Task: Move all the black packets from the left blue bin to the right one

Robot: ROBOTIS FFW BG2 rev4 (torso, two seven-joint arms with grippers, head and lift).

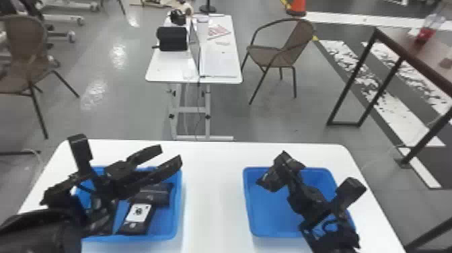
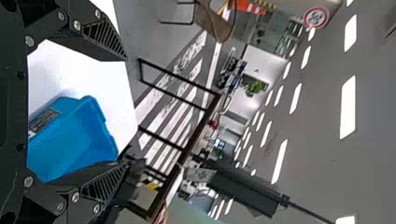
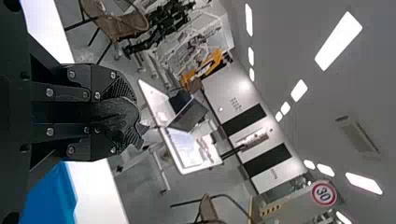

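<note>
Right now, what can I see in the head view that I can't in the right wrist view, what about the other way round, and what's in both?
Head view: the left hand, open over the left blue bin, the black packets inside that bin, and the orange cone.
Right wrist view: ceiling lights and a round, red-rimmed sign.
Both: the right hand gripping a black packet, the right blue bin and the far white table.
</note>
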